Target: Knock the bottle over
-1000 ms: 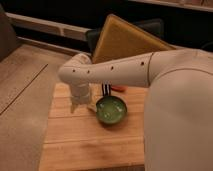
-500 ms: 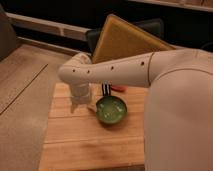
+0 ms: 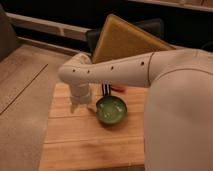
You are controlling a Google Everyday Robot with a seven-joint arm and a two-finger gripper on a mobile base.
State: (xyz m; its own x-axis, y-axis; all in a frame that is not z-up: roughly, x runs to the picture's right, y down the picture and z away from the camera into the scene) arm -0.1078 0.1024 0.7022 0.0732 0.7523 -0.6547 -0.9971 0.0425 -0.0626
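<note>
One table (image 3: 75,145) bears one bowl (image 3: 111,110) and one dark thing (image 3: 106,90), with one gripper (image 3: 76,106) over its left part and one tan panel (image 3: 125,40) beyond it.

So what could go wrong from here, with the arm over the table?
1. The gripper hangs higher than the green bowl, above the wooden table; a low sideways sweep might shove the bowl.
2. The arm hides most of the dark striped object behind it, perhaps the bottle, so the aim may be poor.
</note>
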